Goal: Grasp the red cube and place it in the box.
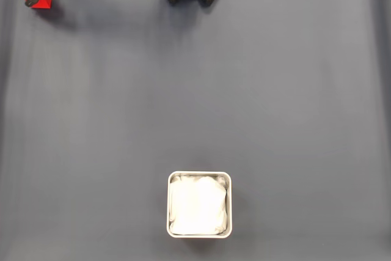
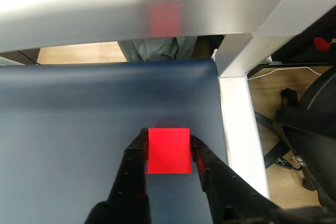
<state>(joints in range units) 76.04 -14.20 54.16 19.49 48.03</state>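
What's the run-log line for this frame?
phase: grasp | gripper: shut on red cube, far-left corner of mat in fixed view | box: holds no cube, near middle of front edge

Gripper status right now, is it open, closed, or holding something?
Gripper: closed on the red cube, one finger against each side.

We see a matt dark blue-grey covering on the counter (image 1: 275, 102), a pale brushed-metal box (image 1: 199, 175) lined with wrinkled white cloth (image 1: 198, 207), and a smooth red cube (image 2: 168, 150) between matt black plastic gripper (image 2: 169, 156) fingers
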